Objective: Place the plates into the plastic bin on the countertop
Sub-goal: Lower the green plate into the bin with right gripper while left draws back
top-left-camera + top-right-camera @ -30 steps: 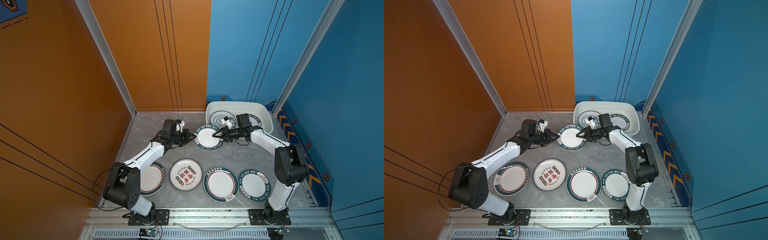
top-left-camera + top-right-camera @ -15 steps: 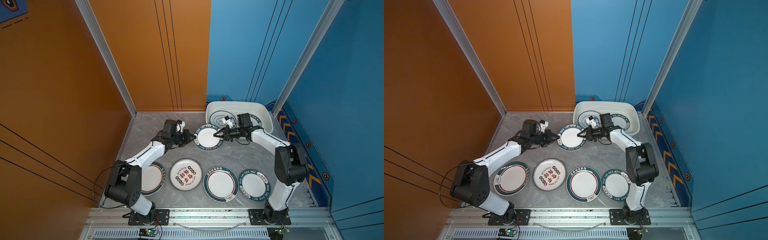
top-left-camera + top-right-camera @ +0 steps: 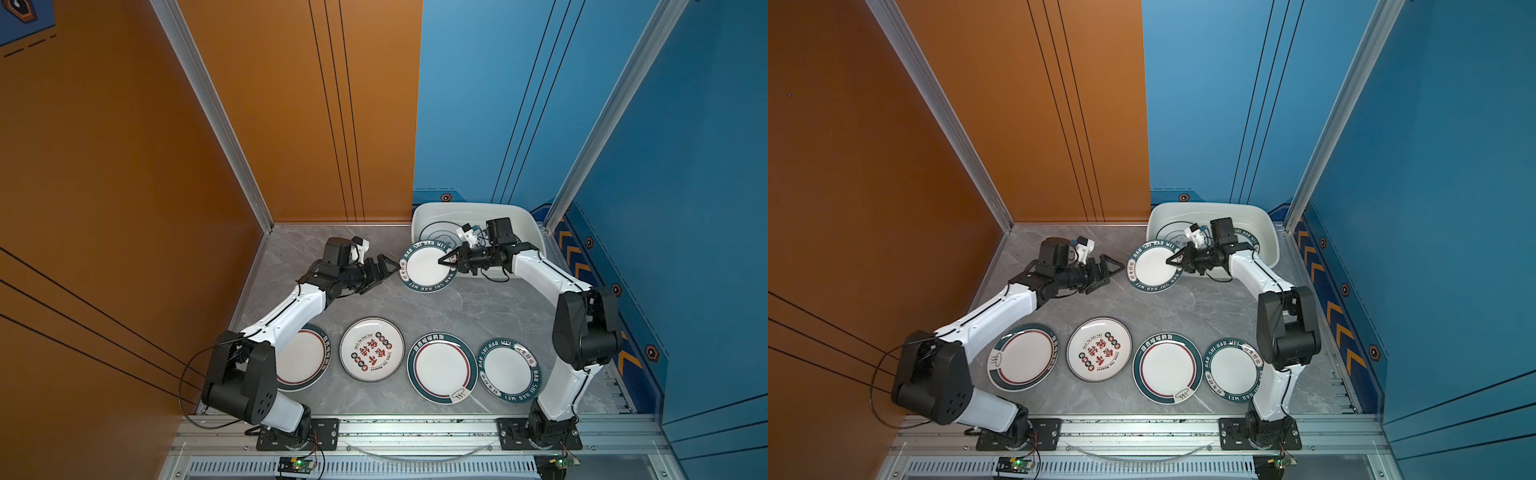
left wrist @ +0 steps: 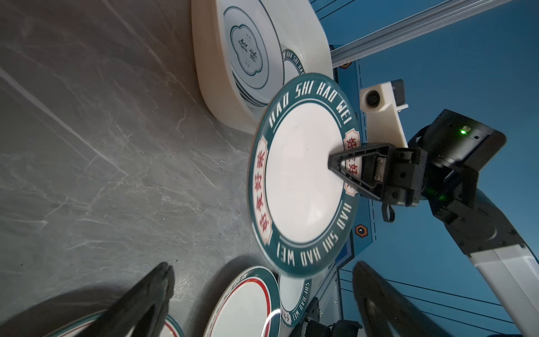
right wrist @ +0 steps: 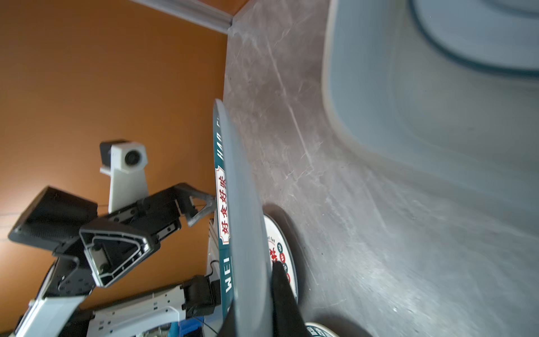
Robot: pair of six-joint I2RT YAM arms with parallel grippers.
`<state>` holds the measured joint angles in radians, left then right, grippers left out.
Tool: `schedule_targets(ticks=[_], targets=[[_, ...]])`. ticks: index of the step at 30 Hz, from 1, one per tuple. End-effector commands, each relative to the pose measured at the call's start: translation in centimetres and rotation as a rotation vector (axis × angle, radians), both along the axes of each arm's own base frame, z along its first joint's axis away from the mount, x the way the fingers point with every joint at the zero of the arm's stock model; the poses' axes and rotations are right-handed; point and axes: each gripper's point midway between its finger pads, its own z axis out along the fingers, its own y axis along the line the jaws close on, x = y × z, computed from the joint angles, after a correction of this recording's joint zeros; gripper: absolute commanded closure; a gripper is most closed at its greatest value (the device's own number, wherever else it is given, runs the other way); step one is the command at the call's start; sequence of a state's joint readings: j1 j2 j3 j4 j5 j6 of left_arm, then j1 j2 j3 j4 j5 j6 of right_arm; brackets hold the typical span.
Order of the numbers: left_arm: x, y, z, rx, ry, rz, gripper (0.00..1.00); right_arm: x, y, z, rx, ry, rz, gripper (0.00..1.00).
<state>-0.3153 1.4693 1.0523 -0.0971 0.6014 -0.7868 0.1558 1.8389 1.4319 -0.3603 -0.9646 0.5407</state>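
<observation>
A green-rimmed white plate (image 3: pixel 424 268) (image 3: pixel 1152 268) hangs tilted well above the countertop (image 3: pixel 478 307), in front of the plastic bin (image 3: pixel 523 216) (image 3: pixel 1262 212). My right gripper (image 3: pixel 442 261) (image 3: pixel 1170 261) (image 5: pixel 253 291) is shut on this plate's right rim (image 4: pixel 303 181). My left gripper (image 3: pixel 390 270) (image 3: pixel 1115 272) (image 4: pixel 262 267) stands open just left of the plate, holding nothing. Two plates (image 3: pixel 438 235) (image 4: pixel 248 49) lie in the bin. Several more plates lie in a row near the front edge, among them one with red characters (image 3: pixel 371 349).
Orange wall panels close the left and back, blue ones the right. The bin (image 5: pixel 350 116) fills the back right corner. An aluminium rail (image 3: pixel 415 432) runs along the front with both arm bases on it.
My left gripper has opened and let go of the plate's left rim. My right gripper has closed on the right rim. The plate has moved a little toward the bin.
</observation>
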Motion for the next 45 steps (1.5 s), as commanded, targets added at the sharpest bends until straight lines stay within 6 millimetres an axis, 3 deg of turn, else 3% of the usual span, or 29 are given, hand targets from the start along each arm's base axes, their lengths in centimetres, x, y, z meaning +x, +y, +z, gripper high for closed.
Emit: schedule_targets(ticks=[1, 8, 14, 27, 29, 31, 34, 45], targets=[[-1.0, 1.9, -0.1, 0.035, -0.033, 0.036, 0.02, 3.4, -5.3, 1.4, -0.07, -0.021, -0.173, 1.0], [-2.1, 4.6, -0.7, 0.031, -0.02, 0.091, 0.02, 7.8, -16.6, 1.3, -0.263, -0.005, -0.518, 1.0], [-3.6, 5.7, -1.2, 0.119, 0.003, 0.058, 0.02, 9.5, -21.7, -0.7, -0.321, 0.052, -0.65, 1.0], [-4.1, 5.8, -1.5, 0.102, 0.005, 0.031, 0.02, 10.9, -27.1, -4.4, -0.355, 0.135, -0.765, 1.0], [-4.1, 5.8, -1.6, 0.101, 0.007, 0.03, 0.02, 11.0, -27.9, -4.2, -0.354, 0.133, -0.787, 1.0], [-4.1, 5.8, -1.6, 0.1, 0.01, 0.029, 0.02, 11.2, -28.4, -6.1, -0.357, 0.174, -0.797, 1.0], [-4.1, 5.7, -1.7, 0.098, 0.011, 0.026, 0.02, 12.3, -29.0, -5.6, -0.344, 0.16, -0.814, 1.0], [-4.0, 5.6, -1.6, 0.095, 0.012, 0.019, 0.02, 13.9, -29.7, -8.2, -0.345, 0.213, -0.84, 1.0]])
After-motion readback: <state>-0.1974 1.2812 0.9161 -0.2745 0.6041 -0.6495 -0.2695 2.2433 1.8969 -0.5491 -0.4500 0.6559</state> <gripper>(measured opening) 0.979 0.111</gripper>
